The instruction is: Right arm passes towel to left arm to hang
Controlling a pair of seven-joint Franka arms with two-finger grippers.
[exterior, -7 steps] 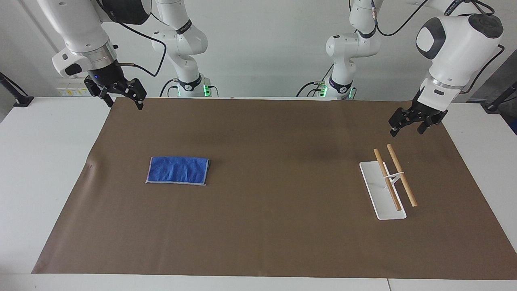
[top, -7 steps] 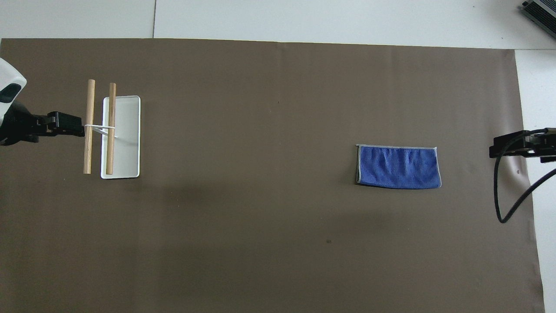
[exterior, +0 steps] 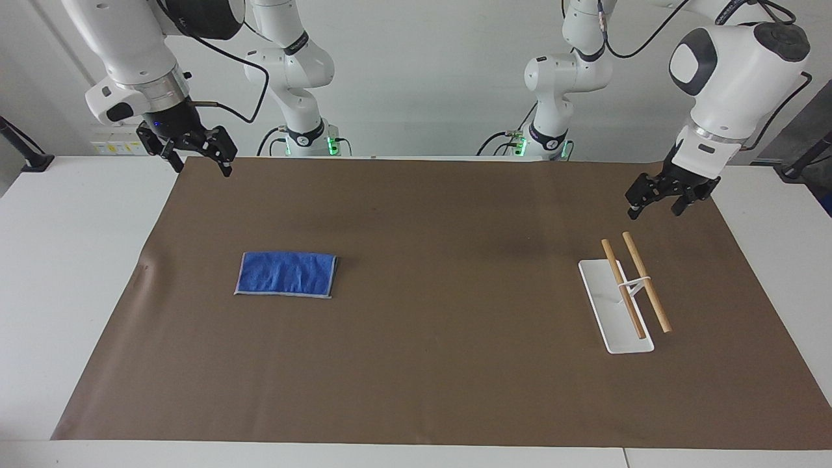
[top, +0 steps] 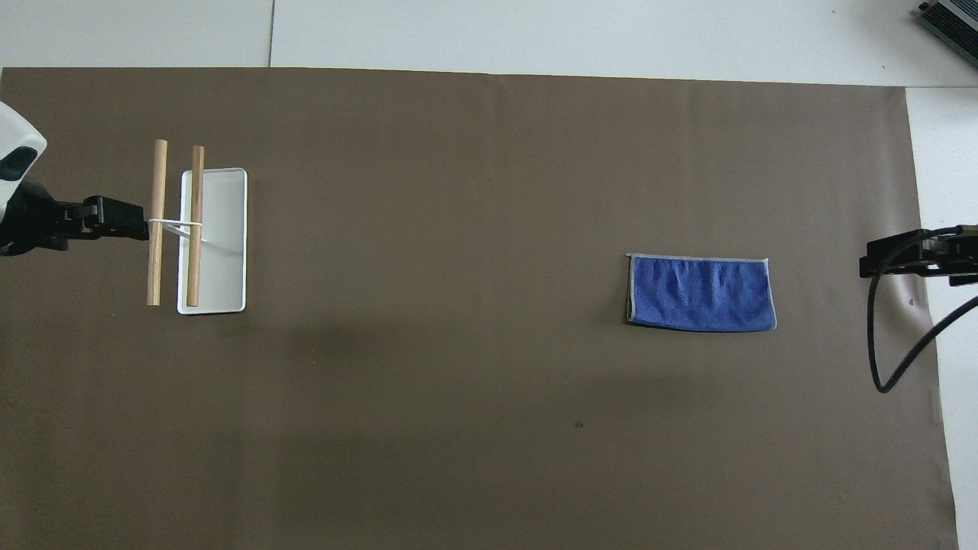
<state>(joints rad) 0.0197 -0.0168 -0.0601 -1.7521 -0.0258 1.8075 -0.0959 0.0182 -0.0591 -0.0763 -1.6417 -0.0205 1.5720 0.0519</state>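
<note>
Clearly nothing is held yet: the small bright blue terry towel (exterior: 286,274) lies flat on the brown table mat (exterior: 429,390) toward the right arm's end, untouched. The right gripper (exterior: 198,154), jaws spread wide and empty, hangs over the mat's edge at its own end, well apart from the towel. The left gripper (exterior: 656,200) waits, jaws open and empty, over the mat near the white-based rack with two wooden rods (exterior: 634,286). A pinch at the limp cloth's middle would likely bunch it, leaving the left gripper little free edge to take; a shallow pinch could let it slip. Nothing stands between the towel and rack.
</note>
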